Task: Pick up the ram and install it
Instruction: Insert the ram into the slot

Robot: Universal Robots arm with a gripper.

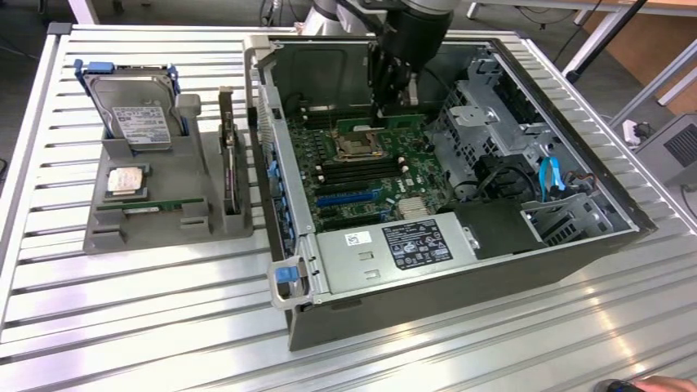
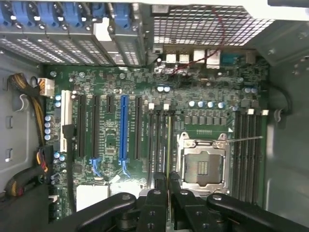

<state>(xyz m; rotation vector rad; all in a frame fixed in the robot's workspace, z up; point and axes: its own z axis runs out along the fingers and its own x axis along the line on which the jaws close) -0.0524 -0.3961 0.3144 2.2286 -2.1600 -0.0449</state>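
above the motherboard [image 2: 111, 87], hand [image 2: 168, 183] grips ram [image 2: 169, 140].

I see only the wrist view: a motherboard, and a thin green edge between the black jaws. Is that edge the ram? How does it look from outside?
Observer: Yes. The exterior view shows the long green side of the ram, held low under the gripper, just beyond the CPU socket.
Operator: What stands outside the case?
Observer: A hard drive stands upright in a gray holder on the table, at the exterior view's left of the case.
Operator: Anything more in that holder?
Observer: A dark expansion card, on edge, on the holder's side nearest the case.
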